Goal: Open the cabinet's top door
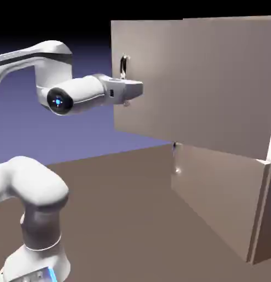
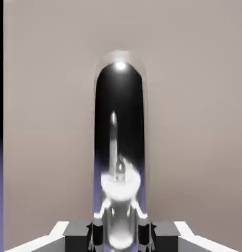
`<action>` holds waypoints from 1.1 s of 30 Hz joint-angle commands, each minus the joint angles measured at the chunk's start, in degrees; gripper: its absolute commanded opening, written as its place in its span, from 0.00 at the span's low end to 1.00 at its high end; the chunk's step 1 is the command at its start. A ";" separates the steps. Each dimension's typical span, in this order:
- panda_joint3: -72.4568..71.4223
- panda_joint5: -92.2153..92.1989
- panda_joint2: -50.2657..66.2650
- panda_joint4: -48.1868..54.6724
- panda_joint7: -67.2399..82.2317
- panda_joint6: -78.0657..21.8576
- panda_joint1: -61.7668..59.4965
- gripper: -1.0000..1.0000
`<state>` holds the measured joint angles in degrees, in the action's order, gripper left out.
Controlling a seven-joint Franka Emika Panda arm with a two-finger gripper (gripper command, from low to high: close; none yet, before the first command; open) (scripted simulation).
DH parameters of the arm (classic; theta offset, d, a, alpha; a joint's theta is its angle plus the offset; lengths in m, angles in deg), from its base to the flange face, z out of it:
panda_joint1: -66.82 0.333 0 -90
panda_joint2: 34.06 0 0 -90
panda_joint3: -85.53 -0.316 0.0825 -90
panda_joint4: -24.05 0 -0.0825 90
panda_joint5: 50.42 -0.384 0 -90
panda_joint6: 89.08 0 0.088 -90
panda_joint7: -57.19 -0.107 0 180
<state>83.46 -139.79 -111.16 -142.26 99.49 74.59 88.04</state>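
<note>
The taupe cabinet stands at the exterior view's right. Its top door hangs swung outward, its free edge well out to the left of the shorter lower panel. A slim silver loop handle stands upright near that free edge. My gripper sits at the handle's lower part, shut on it. In the hand view the shiny handle rises large up the middle before the plain door face. Its base fills the gap in the gripper, with the dark fingertips pressed against its sides.
The lower panel carries a smaller silver handle and lies flush with the cabinet. The brown table spreads below the arm. The robot's white base link rises at the lower left.
</note>
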 commanded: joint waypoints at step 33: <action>57.75 60.32 -11.96 23.03 -16.19 -73.20 -6.11 0.00</action>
<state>141.21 -79.51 -123.11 -119.22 83.30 1.34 81.93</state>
